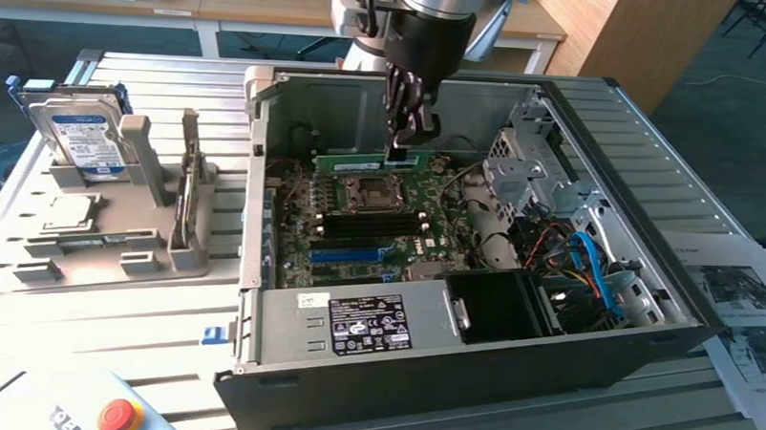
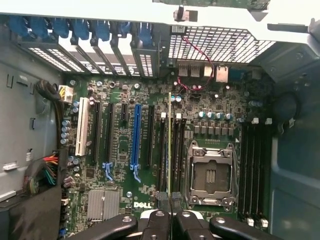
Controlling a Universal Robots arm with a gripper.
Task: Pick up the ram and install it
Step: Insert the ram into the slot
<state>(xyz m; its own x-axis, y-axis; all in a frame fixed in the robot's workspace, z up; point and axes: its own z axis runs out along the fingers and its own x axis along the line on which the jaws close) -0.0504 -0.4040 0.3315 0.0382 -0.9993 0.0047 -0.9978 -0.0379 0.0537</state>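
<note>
Jaws are clamping the ram [image 1: 353, 162] by its top edge, holding it on edge inside the open computer case [image 1: 480, 367]. It is hanging over the motherboard [image 1: 401, 237], along the black slots beside the processor socket [image 1: 369, 190]. Can't tell if it's touching a slot.

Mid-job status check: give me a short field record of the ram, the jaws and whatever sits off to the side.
jaws: shut on the ram
ram: held on its long edge inside the open computer case, over the motherboard
alignment: in the wrist view it is edge-on, running along the dark slots beside the CPU socket
seated: cannot tell
hard drive: in the grey holder, exterior view's left
</note>
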